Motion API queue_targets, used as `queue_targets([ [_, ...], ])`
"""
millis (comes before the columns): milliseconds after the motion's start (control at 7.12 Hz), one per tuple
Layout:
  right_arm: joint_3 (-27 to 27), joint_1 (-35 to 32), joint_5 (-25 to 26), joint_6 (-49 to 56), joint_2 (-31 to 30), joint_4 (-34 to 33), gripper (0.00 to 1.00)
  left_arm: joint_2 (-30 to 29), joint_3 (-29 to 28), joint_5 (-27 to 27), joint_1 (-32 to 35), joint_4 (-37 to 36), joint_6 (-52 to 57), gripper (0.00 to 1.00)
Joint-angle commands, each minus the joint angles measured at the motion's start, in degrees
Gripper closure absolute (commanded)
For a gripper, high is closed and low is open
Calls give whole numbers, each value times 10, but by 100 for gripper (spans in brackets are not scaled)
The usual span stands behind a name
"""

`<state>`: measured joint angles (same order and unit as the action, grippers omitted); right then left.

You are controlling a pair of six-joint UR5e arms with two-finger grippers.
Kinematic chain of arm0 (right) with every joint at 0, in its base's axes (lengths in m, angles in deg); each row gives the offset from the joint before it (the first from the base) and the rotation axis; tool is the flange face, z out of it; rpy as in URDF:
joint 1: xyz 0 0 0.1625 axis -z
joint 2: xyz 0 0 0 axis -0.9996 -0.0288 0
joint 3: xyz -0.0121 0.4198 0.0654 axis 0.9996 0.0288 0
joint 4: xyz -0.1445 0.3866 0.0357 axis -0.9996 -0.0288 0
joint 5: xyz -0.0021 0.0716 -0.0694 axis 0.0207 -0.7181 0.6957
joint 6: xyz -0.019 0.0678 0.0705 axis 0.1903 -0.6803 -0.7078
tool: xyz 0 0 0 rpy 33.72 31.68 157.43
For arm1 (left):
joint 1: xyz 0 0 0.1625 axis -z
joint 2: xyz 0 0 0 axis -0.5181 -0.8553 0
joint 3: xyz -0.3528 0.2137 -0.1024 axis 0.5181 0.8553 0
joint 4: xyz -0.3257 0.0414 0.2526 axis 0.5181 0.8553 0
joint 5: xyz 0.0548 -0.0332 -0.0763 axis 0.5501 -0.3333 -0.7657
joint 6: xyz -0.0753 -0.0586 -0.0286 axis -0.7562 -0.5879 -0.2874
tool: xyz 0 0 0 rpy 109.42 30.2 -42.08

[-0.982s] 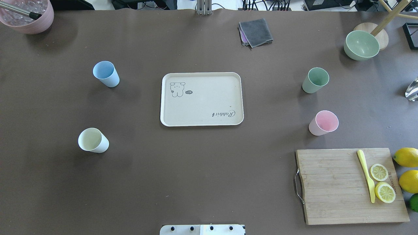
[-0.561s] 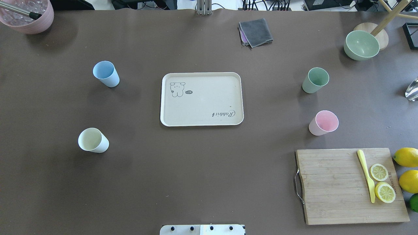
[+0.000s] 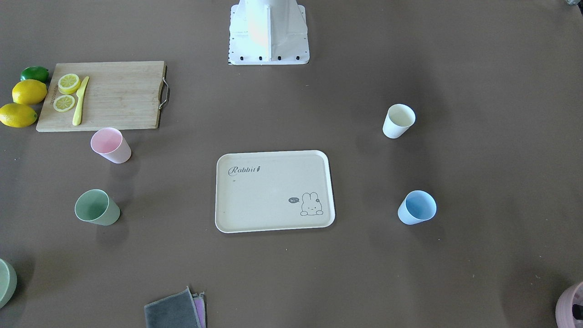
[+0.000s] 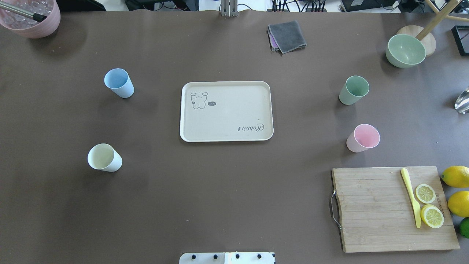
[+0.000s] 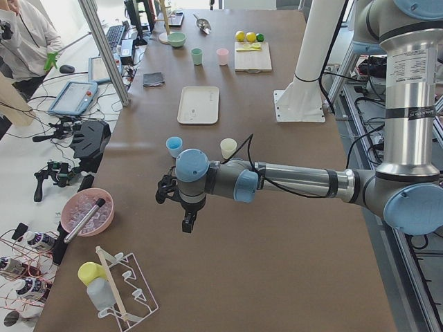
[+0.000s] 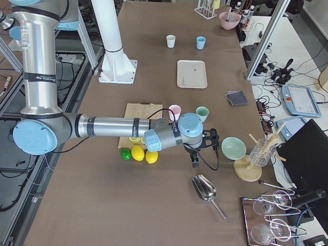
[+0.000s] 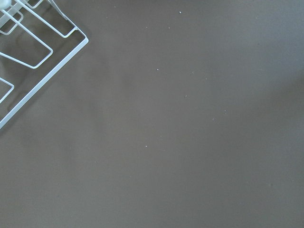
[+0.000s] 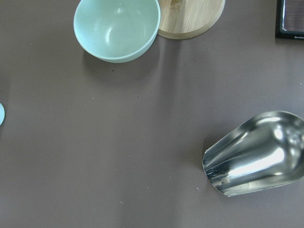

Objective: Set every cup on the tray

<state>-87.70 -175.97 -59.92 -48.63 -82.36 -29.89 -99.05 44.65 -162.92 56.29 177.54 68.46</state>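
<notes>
Cups (image 4: 119, 83) well apart, tray (image 4: 227, 115) between them

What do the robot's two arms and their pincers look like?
The left arm and right arm are silver-grey tubes with light blue joint caps and a thin black cable by the wrist. The left pincer and right pincer are black.

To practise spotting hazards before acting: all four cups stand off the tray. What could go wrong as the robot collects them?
The pink cup stands close to the cutting board, so a reach there might bump it. The green cup shares its colour with the green bowl beyond it; they could be confused. All four may crowd the tray, toppling earlier ones.
</notes>
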Motion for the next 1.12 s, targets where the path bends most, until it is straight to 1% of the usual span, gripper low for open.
queue_targets([
  [0, -3, 2, 1, -9, -5, 2, 0, 3, -3, -1, -1, 1, -3, 2],
  [140, -3, 22, 1, -38, 2, 0, 0, 2, -3, -4, -4, 0, -10, 2],
  [281, -24, 47, -8, -49, 4, 11, 0, 1, -3, -5, -7, 3, -14, 2],
  [561, -84, 121, -1, -62, 3, 26, 0, 1, 7, -6, -10, 14, -14, 2],
  [702, -117, 150, 3, -129, 4, 26, 0, 2, 6, -5, -16, 50, -17, 2],
  [842, -147, 200, 37, -190, 5, 26, 0, -4, 8, -5, -33, 52, -21, 2],
  [982, -161, 244, 60, -247, 15, 27, 0, -8, 9, -3, -46, 61, -55, 2],
])
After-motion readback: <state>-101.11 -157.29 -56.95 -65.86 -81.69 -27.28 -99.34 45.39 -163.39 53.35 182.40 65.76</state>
